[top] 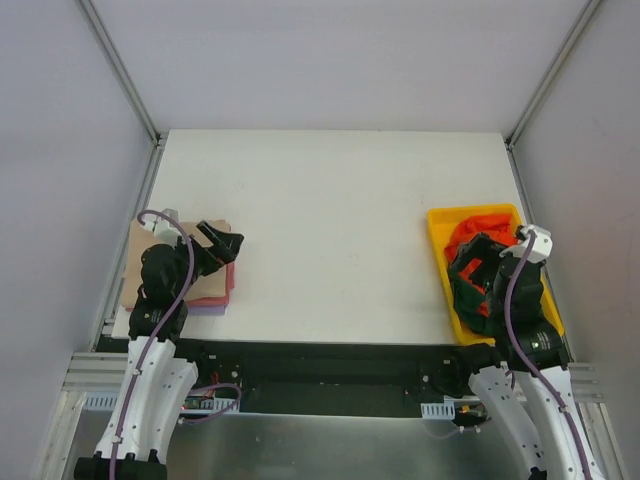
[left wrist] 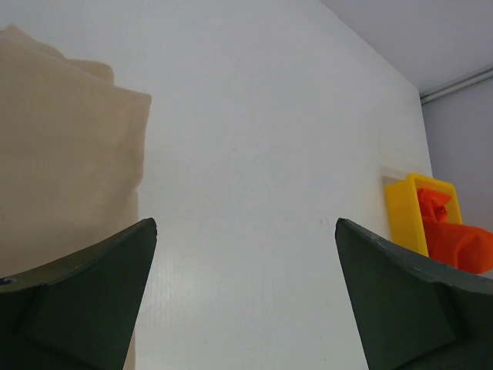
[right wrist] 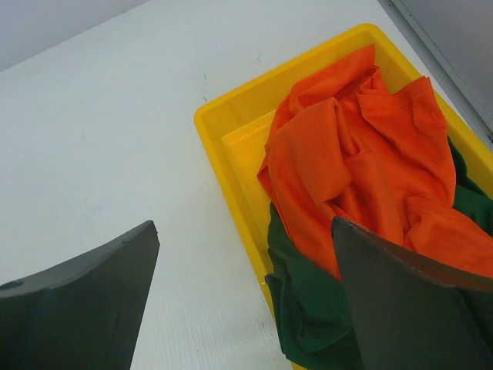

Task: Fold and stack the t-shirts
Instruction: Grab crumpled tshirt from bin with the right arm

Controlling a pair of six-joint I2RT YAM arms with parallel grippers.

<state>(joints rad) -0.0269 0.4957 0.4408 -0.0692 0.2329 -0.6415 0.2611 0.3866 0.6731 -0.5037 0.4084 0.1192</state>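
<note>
Reading left to right, all positions referenced to the rectangular yellow plastic tray (right wrist: pixel 231 116) at the right edge of the white tabletop (top: pixel 330 200).

Well left of the tray, across the tabletop, is a stack of folded cloth shirts. The tan folded t-shirt (left wrist: pixel 62 154) is on top, the pink folded t-shirt (top: pixel 222 290) under it and the lavender folded t-shirt (top: pixel 205 310) at the bottom. Only the edges of the lower two show.

Left pincer (left wrist: pixel 245 227) is over the tray-facing edge of that stack, spread wide, nothing between the fingers. One finger overlaps the tan cloth in the wrist view; can't tell if it touches.

Inside the tray, the crumpled bright orange-red t-shirt (right wrist: pixel 362 146) fills the far part and lies partly on the crumpled dark green t-shirt (right wrist: pixel 308 308), which takes the near part. Both are unfolded.

Right pincer (right wrist: pixel 245 225) hangs above the tray's near half, spread wide, gripping nothing. One finger is over the shirts, the other over tabletop just left of the tray wall.
</note>
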